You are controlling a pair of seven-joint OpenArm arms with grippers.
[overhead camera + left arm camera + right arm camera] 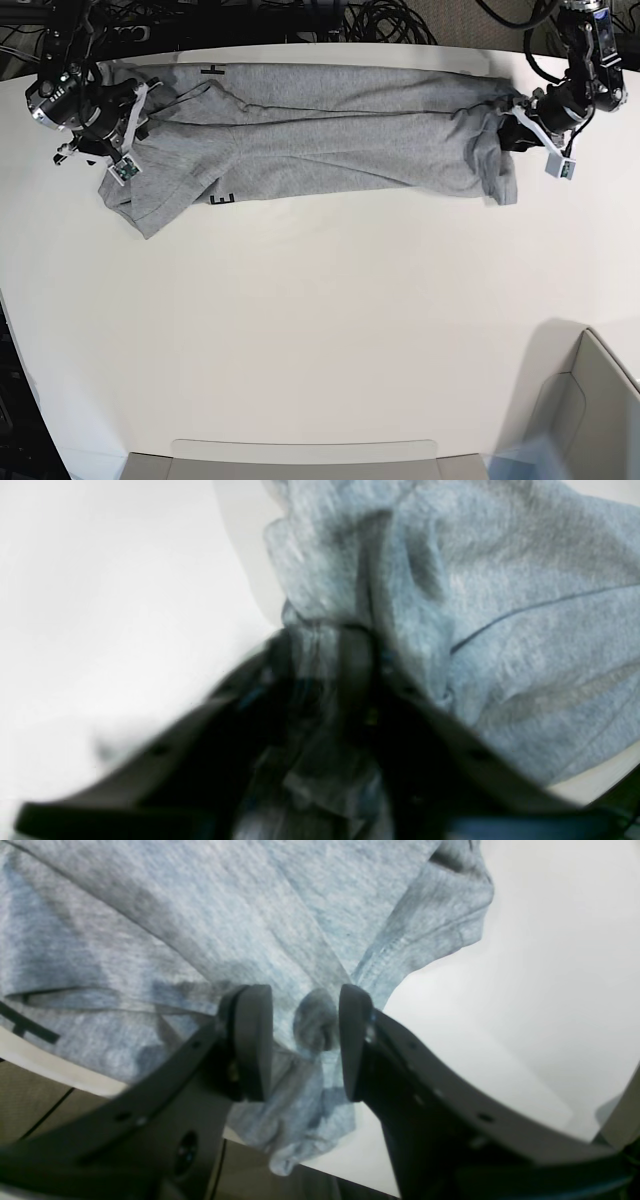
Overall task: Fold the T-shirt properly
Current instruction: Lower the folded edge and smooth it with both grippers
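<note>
The heather-grey T-shirt lies stretched sideways along the table's far edge, partly folded lengthwise. Black letters show near its left end. My left gripper is at the shirt's right end in the base view. In the blurred left wrist view it is shut on a bunch of the shirt. My right gripper is at the shirt's left end. In the right wrist view it is part open over the shirt, with a fold of cloth showing between its fingers, at the table's edge.
The white table spreads out in front of the shirt. A pale box stands at the front right and a flat tray edge at the front. Black cables lie beyond the far edge.
</note>
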